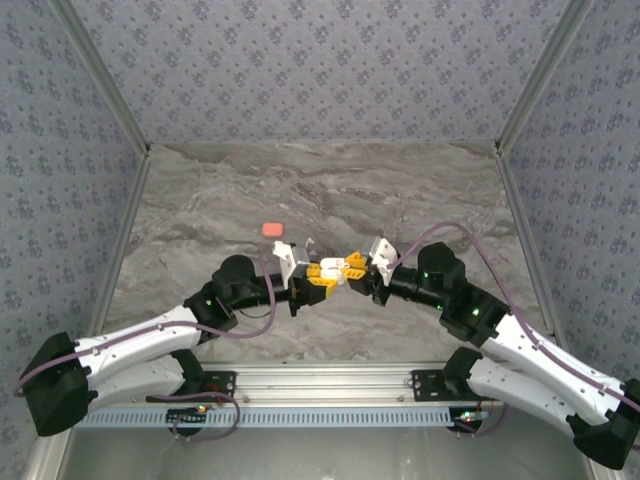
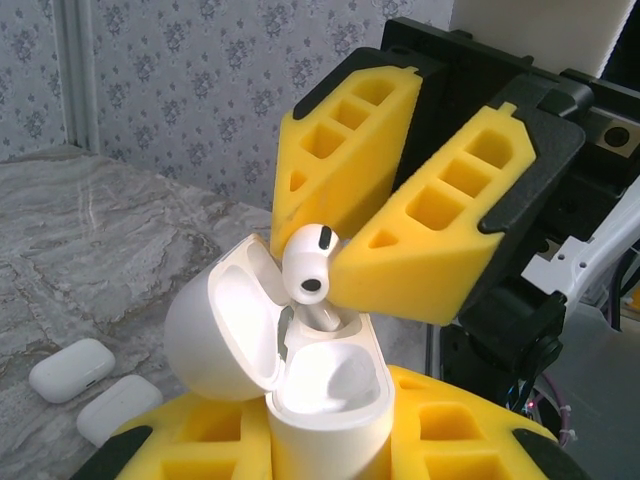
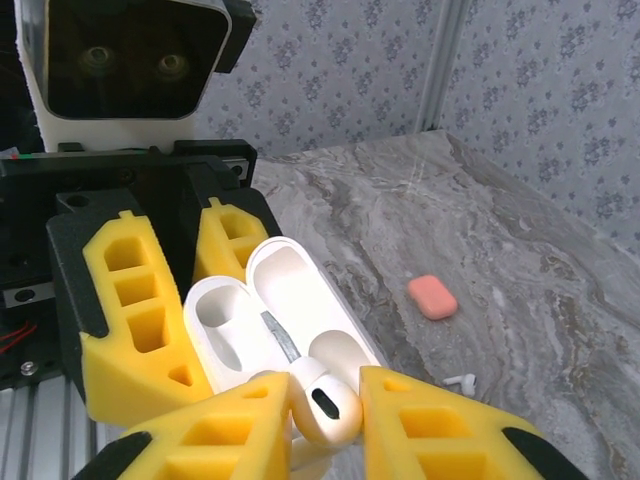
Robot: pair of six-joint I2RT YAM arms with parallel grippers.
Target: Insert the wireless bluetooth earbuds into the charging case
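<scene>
A white charging case (image 2: 325, 425) stands upright with its lid (image 2: 215, 330) swung open, and my left gripper (image 2: 325, 445) is shut on its body. My right gripper (image 3: 325, 412) is opening around a white earbud (image 3: 328, 400), still between its yellow fingers (image 2: 400, 250). The earbud (image 2: 308, 262) hangs over the case's far slot with its stem tip dipping into the opening. The near slot of the case (image 3: 240, 320) looks empty. From above, both grippers (image 1: 322, 274) (image 1: 352, 266) meet at the table's middle.
An orange-pink closed case (image 3: 432, 297) lies on the marble table (image 1: 400, 190) beyond the grippers, also visible from above (image 1: 272, 229). One loose white earbud (image 3: 460, 381) lies nearer. Two closed white cases (image 2: 70, 368) (image 2: 115, 408) rest on the table beside the left gripper.
</scene>
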